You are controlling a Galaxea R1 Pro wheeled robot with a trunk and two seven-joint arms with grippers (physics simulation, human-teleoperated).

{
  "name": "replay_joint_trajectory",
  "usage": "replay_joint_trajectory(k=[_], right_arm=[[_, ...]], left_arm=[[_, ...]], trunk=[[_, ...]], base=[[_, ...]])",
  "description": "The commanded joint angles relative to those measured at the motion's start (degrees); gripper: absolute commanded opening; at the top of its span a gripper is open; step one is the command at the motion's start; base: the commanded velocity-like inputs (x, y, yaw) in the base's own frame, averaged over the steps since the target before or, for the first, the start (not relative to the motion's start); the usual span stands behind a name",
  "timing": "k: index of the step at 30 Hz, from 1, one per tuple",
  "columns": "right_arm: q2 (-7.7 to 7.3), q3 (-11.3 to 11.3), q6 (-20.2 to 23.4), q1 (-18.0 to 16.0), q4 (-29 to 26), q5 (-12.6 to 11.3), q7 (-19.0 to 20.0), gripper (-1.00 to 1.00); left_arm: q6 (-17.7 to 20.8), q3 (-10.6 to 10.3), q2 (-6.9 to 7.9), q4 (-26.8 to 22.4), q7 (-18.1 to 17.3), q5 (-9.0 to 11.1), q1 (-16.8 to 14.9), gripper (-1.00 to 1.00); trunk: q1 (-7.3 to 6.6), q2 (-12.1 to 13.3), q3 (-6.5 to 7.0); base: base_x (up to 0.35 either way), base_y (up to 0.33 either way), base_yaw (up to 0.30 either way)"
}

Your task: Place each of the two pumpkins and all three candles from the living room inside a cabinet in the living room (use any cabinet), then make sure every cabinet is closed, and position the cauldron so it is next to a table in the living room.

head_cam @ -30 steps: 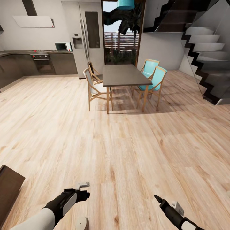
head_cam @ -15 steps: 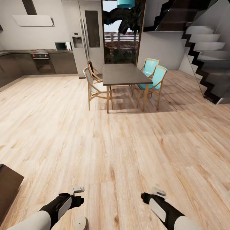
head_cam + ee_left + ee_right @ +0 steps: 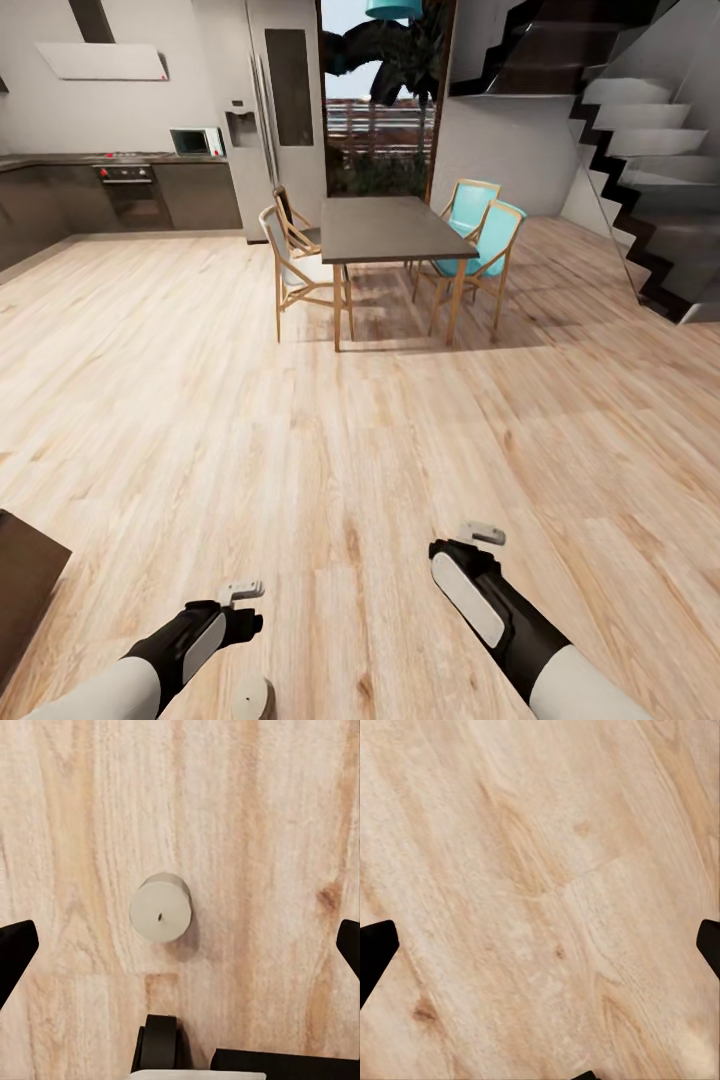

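A pale candle point(image 3: 160, 907) stands upright on the wood floor point(image 3: 262, 832), directly beneath the left gripper point(image 3: 180, 945), untouched between its wide-open fingers. The right gripper point(image 3: 540, 945) is open too, empty above bare floor.

bright even light | soft shadows under dining table point(image 3: 385, 232) | wrist views slightly soft

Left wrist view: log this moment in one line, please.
left claw: open, over candle | candle: upright on wood floor, not gripped | right claw: open, empty, over floor | cabinet corner: beside left arm
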Motion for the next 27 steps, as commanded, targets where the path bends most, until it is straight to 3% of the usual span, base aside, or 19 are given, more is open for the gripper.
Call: replay_joint_trajectory(k=[1,3,9,11,16,19,24,27], right_arm=[[-0.09,0.17,0.27,-0.07,-0.78,-0.58,-0.54,1.00],[-0.07,-0.50,0.14,-0.07,-2.40,-1.82,-0.58,1.00],[-0.23,-6.53,-0.06,-0.07,-3.59,-8.32,1.03,1.00],[-0.32,-7.09,0.00,-0.07,-3.44,-9.85,2.35,1.00],[-0.36,-7.62,-0.31,-0.07,-3.26,-15.43,9.96,1.00],[-0.18,-7.67,-0.33,-0.07,-3.34,-16.29,11.89,1.00],[-0.09,-7.65,0.45,-0.07,-3.94,-16.50,11.88,1.00],[0.00,-7.02,0.48,-0.07,-3.67,-15.94,8.17,1.00]], left_arm=[[0.32,-0.42,0.09,-0.36,0.50,0.63,-0.01,1.00],[0.41,-0.39,0.15,-0.62,0.51,0.65,-0.01,1.00],[0.71,-0.34,1.11,-0.90,0.45,0.77,-0.03,1.00],[0.77,-0.35,1.28,-1.00,0.44,0.78,-0.06,1.00],[0.94,-0.31,2.57,-2.26,0.39,0.87,-0.10,1.00],[1.44,0.36,3.78,-2.47,0.14,1.66,-0.10,1.00],[2.91,1.31,4.42,-3.07,-0.16,2.57,-0.10,1.00],[3.13,1.44,4.43,-3.32,-0.18,2.70,-0.10,1.00]], trunk=[[0.22,-0.44,-0.23],[0.66,-1.24,-0.59],[1.98,-3.65,-1.67],[2.42,-4.45,-2.03],[3.52,-6.46,-2.93],[4.18,-7.66,-3.46],[5.28,-9.67,-4.36],[5.93,-10.87,-4.90]], base=[[0.000,0.000,0.000],[0.000,0.000,0.000],[0.000,0.000,0.000],[0.000,0.000,0.000],[0.000,0.000,0.000],[0.000,0.000,0.000],[0.000,0.000,0.000],[0.000,0.000,0.000]])
